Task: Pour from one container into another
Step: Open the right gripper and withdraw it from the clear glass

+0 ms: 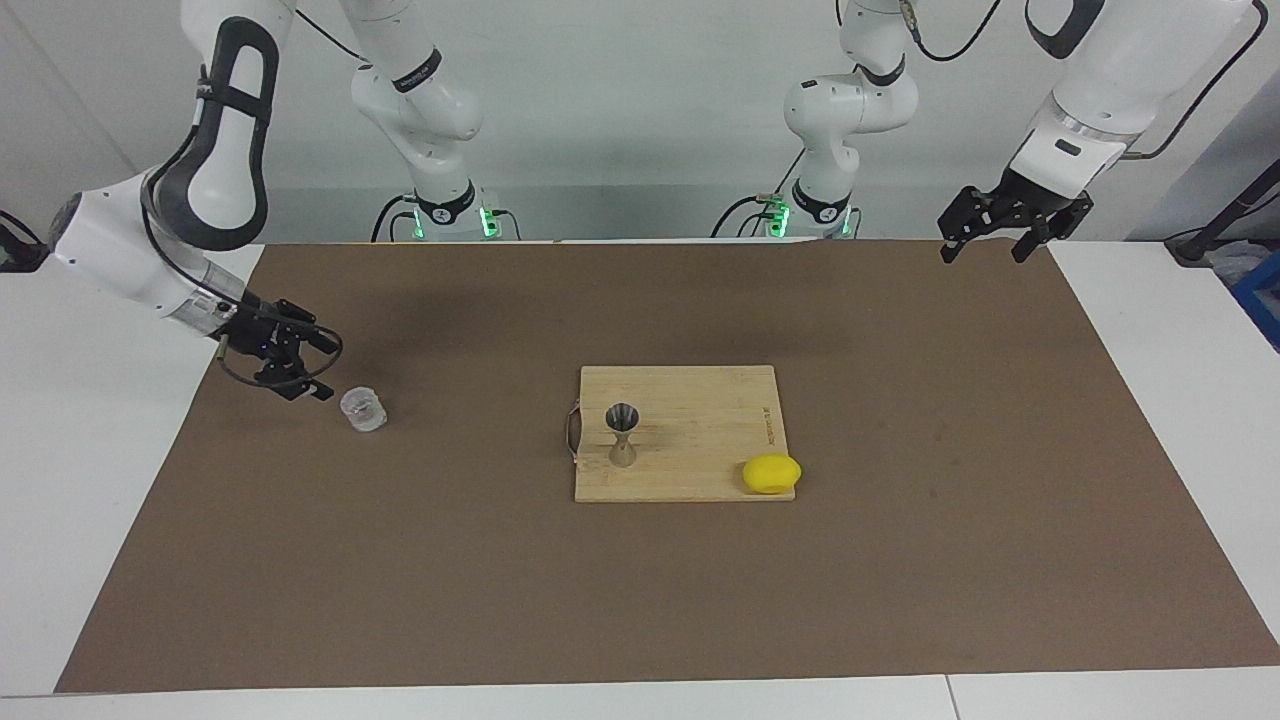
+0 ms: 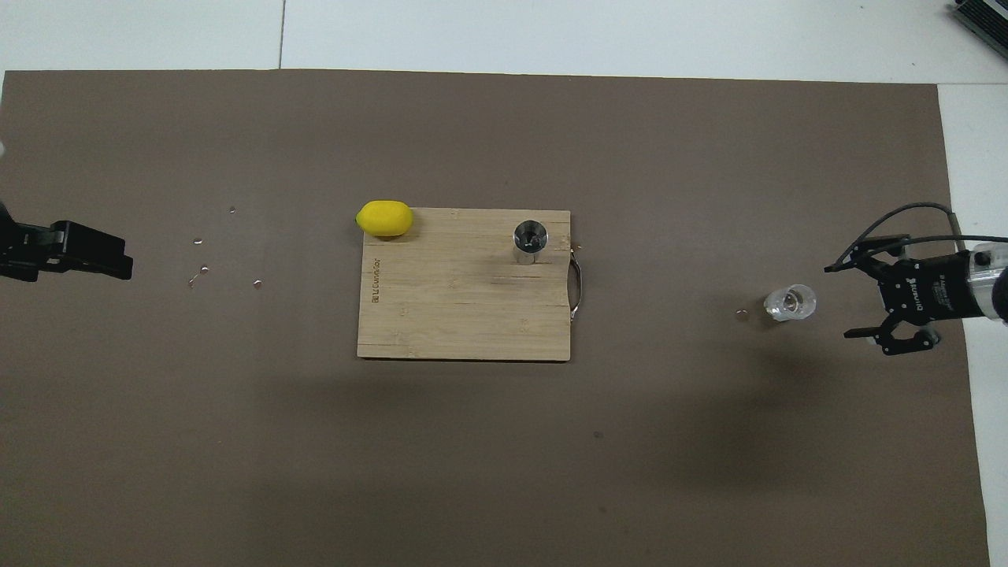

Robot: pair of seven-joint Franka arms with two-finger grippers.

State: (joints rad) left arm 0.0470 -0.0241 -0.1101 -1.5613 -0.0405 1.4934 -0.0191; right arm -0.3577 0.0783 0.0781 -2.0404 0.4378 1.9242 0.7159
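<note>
Facing view: the right gripper hangs low with fingers spread, just beside the glass cup, not touching; the jigger stands upright on the cutting board, well apart toward the left arm's end. The left gripper, spread, waits high.

Overhead view: the cup sits before the right gripper. Best to straddle it squarely and close gently, since ribbed glass may slip.
</note>
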